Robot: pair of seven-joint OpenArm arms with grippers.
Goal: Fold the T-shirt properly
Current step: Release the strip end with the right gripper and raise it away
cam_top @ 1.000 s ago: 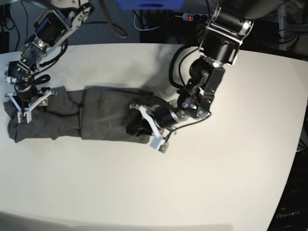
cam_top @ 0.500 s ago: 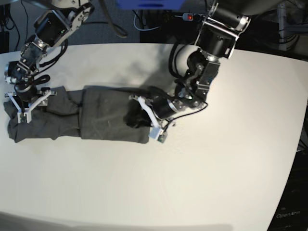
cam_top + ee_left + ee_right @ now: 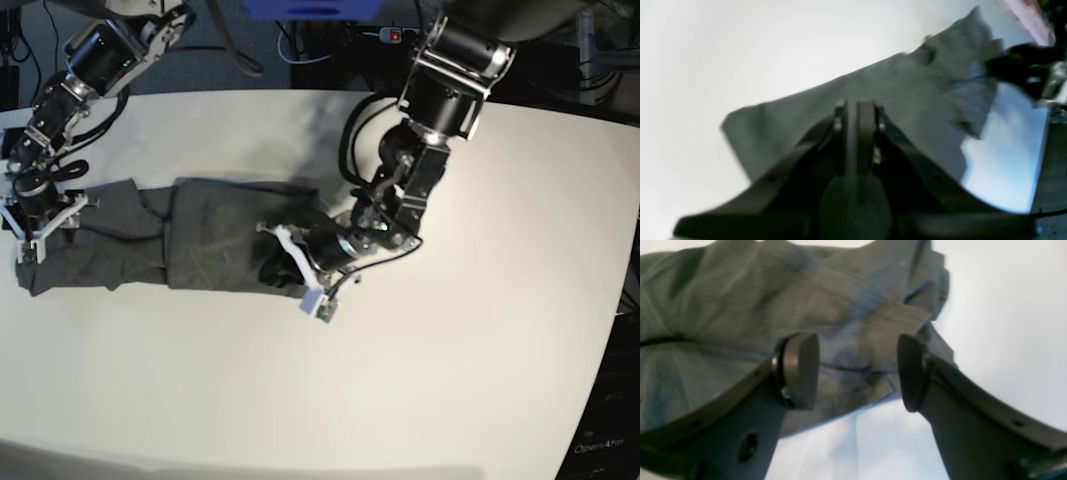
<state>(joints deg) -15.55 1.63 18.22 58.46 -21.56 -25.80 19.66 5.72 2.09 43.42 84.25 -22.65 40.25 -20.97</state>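
Observation:
The dark grey T-shirt (image 3: 200, 245) lies on the white table (image 3: 450, 380) as a long folded band running left to right. My left gripper (image 3: 292, 264) sits at the band's right end, shut on a bunched fold of the T-shirt. In the left wrist view its fingers (image 3: 867, 133) are pressed together above the T-shirt (image 3: 900, 90). My right gripper (image 3: 36, 224) hovers over the band's left end. In the right wrist view the right gripper (image 3: 857, 371) is open, with the crumpled T-shirt (image 3: 740, 300) behind its pads.
Both arms reach in from the table's far side. A power strip with a red switch (image 3: 395, 36) and cables lie behind the back edge. Bare tabletop spreads in front of and to the right of the shirt.
My left gripper has stayed nearly in place at the band's right end. My right gripper has shifted a little left at the shirt's left end.

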